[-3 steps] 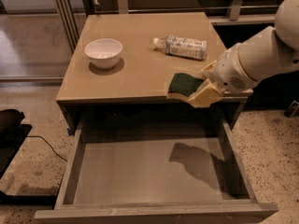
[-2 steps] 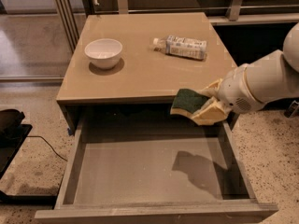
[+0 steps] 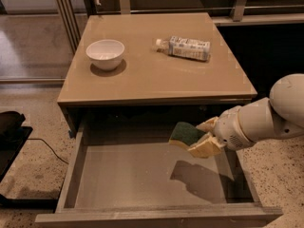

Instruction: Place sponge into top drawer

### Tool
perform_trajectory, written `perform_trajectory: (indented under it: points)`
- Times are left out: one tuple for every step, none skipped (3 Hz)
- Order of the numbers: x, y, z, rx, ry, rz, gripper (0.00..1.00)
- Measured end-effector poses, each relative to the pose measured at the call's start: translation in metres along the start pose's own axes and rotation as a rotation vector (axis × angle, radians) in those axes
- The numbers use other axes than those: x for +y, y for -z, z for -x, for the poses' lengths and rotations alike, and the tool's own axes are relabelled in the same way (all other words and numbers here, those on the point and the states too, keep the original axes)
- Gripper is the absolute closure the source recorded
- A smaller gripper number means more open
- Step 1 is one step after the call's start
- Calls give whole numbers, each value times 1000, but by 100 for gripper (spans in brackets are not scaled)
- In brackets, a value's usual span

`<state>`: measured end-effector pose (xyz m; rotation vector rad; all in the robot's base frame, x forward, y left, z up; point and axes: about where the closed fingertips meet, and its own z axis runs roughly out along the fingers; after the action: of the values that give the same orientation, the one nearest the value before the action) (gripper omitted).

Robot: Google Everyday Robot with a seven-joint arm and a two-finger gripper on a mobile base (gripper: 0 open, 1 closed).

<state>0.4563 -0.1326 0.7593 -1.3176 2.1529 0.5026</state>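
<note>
Sponge (image 3: 186, 133): one, pinched by end effector (image 3: 202, 137) over top drawer (image 3: 128, 175), right rear.
Arm (image 3: 266, 120): extends from drawer's right.
Bench (image 3: 142, 77) above drawer: one bowl (image 3: 105, 54), one bottle (image 3: 183, 48).

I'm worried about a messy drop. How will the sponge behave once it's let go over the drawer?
The gripper, over the right side of the top drawer, holds the sponge. Foam under a scouring pad suggests it is light and squashy, so it should land softly. Its flat rectangular shape means it probably won't roll.
</note>
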Motion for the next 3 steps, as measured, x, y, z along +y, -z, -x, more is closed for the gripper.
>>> perform_trajectory:
  points:
    - [0, 0, 0, 0, 0, 0, 100]
    - [-4, -14, 2, -28, -1, -13, 100]
    - [-8, -47, 0, -83, -18, -19, 100]
